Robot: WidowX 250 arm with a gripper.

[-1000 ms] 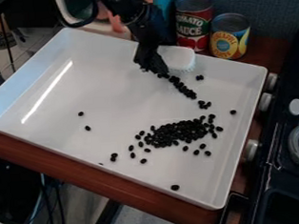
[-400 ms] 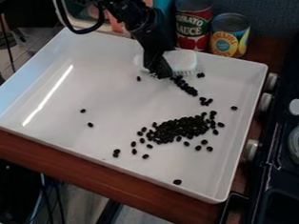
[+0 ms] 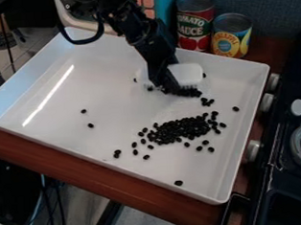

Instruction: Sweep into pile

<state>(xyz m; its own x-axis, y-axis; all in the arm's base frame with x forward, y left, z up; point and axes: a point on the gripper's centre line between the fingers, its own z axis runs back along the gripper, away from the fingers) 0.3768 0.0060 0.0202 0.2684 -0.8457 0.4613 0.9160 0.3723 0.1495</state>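
One black two-finger gripper (image 3: 167,86) is clasping a white bristled brush (image 3: 188,74), needing low, gentle strokes toward the near black-bean pile (image 3: 181,129).

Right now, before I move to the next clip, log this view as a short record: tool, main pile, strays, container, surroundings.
tool: white brush, held by the gripper, bristles down at a small dark cluster
main pile: dark beans massed in the tray's right half, apart from the cluster
strays: two pieces in the left half, one piece near the front wall, others around the pile
container: white tray
surroundings: red can and yellow can behind the tray
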